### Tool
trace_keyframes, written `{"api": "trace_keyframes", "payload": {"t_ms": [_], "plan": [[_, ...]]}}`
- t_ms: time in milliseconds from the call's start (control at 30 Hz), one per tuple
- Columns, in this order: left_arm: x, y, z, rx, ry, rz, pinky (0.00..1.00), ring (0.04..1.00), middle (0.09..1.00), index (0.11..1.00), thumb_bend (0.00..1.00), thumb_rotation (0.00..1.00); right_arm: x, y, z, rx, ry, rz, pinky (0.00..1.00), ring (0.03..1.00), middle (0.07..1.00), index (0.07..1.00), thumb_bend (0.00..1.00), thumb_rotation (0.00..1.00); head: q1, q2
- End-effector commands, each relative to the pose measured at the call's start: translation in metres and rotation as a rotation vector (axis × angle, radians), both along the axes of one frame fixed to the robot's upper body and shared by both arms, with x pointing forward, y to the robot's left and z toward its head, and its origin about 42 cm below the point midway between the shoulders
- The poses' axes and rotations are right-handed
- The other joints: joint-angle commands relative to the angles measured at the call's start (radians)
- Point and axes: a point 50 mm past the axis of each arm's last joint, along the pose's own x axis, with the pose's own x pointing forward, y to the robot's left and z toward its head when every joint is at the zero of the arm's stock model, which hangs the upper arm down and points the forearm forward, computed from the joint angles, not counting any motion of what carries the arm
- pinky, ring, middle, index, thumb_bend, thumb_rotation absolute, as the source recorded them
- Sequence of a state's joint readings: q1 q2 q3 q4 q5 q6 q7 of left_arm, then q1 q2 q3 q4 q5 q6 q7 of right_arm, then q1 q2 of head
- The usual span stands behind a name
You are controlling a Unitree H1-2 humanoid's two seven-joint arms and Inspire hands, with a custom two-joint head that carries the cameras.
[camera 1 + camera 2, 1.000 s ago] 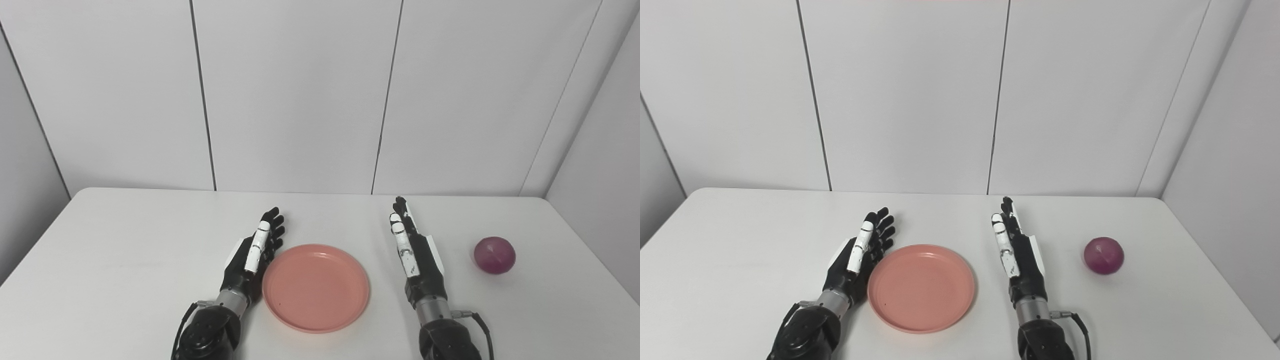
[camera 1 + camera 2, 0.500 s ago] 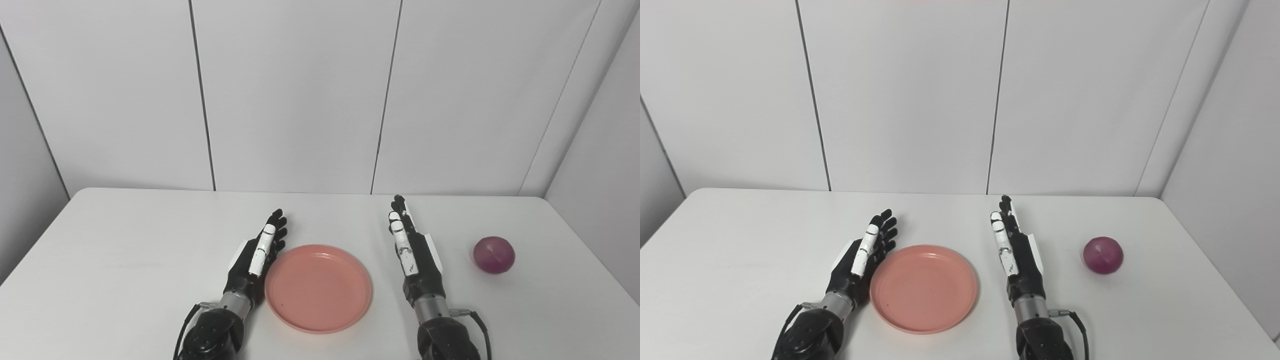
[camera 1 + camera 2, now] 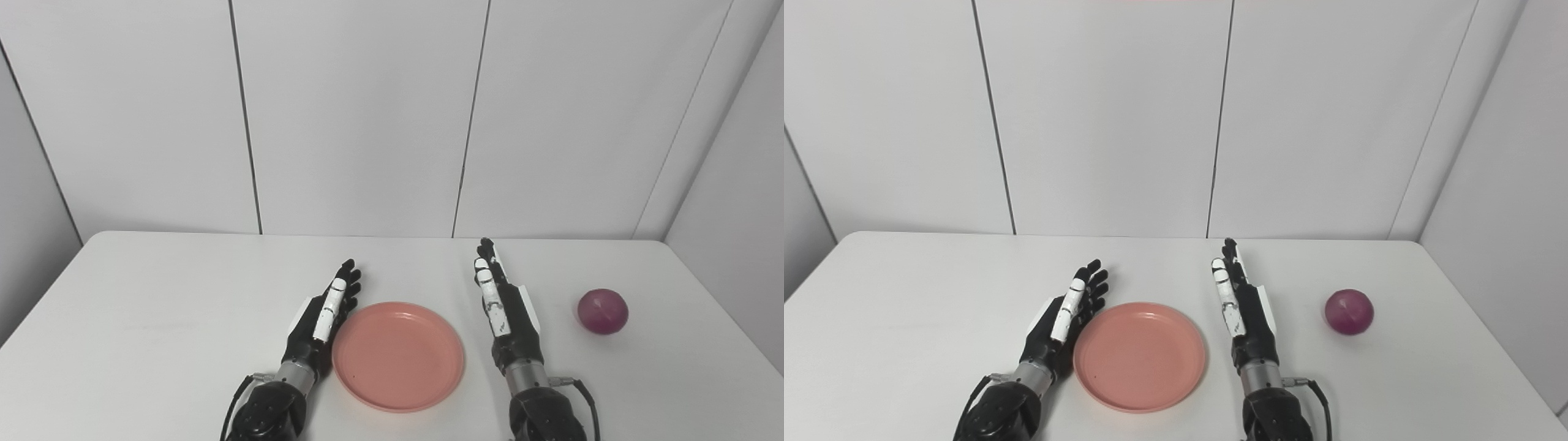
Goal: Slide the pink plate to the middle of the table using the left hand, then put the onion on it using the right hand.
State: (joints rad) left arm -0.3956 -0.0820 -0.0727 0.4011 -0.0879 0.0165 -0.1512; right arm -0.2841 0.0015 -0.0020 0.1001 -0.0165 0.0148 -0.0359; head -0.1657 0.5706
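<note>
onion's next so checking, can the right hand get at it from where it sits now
Probably yes. The onion lies alone on the bare table, off to the outer side of the open right hand, with nothing between them. The plate is on the hand's other side.

A lab-like test booth is suggested: a plain white table [image 3: 153, 294] is enclosed on the far side, left and right by bare white panelled walls [image 3: 355, 116].

A pink plate [image 3: 398, 355] lies flat near the front edge of the white table [image 3: 153, 306], about midway between its side edges. The left hand [image 3: 321, 321], fingers straight and apart, presses edge-on against the plate's left rim. The right hand [image 3: 505, 309] rests empty with fingers extended, just right of the plate. A purple onion [image 3: 603, 311] sits toward the right edge
</note>
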Motion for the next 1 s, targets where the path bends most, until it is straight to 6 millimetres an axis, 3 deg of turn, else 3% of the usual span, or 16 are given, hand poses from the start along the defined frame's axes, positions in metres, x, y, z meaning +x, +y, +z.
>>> {"api": "trace_keyframes", "payload": {"t_ms": [0,633,967], "plan": [[0.009,-0.004,0.024,-0.018,-0.094,-0.013,1.00,0.989,0.983,0.978,0.61,1.00,0.011,0.006,0.026,0.000,-0.091,0.007,1.00,0.992,0.993,0.996,0.59,0.98,-0.003,0.002],[0.001,0.031,0.023,0.018,-0.107,0.048,1.00,0.993,0.992,0.990,0.62,1.00,0.013,0.004,0.032,0.017,-0.110,0.003,1.00,0.992,0.994,0.999,0.60,0.97,-0.029,0.008],[-0.005,0.044,0.014,0.055,-0.108,0.064,1.00,0.981,0.980,0.977,0.63,1.00,0.018,-0.012,0.050,-0.022,-0.141,-0.059,1.00,0.982,0.987,0.986,0.65,0.95,-0.078,0.005]]}}
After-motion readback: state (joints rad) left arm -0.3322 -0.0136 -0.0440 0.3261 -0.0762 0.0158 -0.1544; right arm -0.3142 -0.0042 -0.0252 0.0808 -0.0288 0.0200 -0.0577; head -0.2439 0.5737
